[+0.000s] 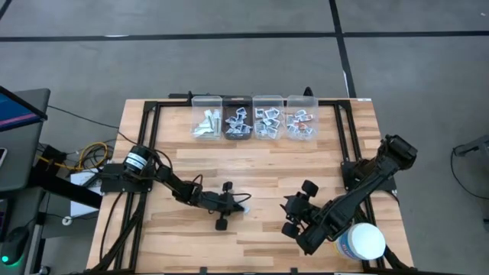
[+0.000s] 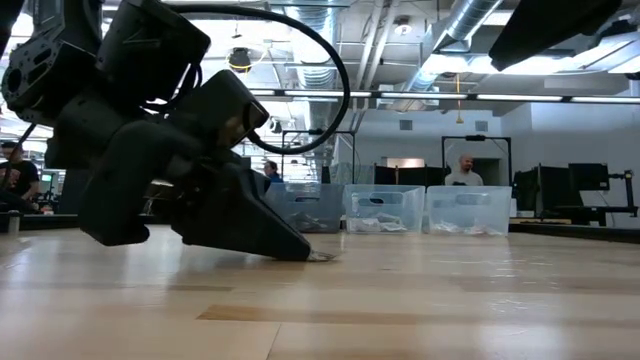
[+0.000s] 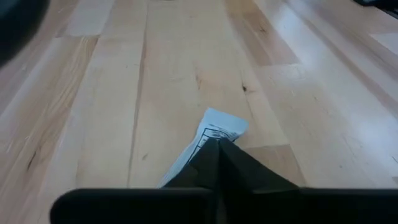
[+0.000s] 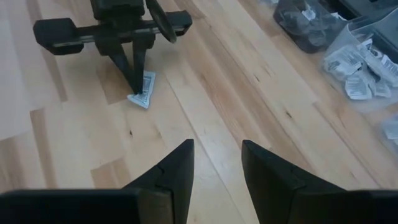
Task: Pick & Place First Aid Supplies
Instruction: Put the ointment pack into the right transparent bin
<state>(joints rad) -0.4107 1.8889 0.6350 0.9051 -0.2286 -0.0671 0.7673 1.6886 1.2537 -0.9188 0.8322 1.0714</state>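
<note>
One small white packet with dark print (image 3: 214,129) lies on the wooden table near its middle, also seen in the right wrist view as the packet (image 4: 145,93). My left gripper (image 1: 238,203) is shut on it, its fingertips down at the tabletop (image 2: 308,254). Farther toward the table's right, my right gripper (image 4: 217,165) hangs open above bare wood, nothing between its fingers, pointing toward the left gripper. Several more first aid supplies lie in clear bins (image 1: 252,118) at the far edge. My left gripper pinches the packet near its end farthest from the arm between its two shut fingertips. The fingers slant down from the table's left side. The packet's far end (image 3: 225,122) sticks out past the tips and lies on the wood.
A row of clear plastic bins (image 2: 385,208) stands along the far edge. A large white round tub (image 1: 363,241) sits at the near right corner beside my right arm. Bare wood lies between the grippers and the bins. People show in the room behind the table.
</note>
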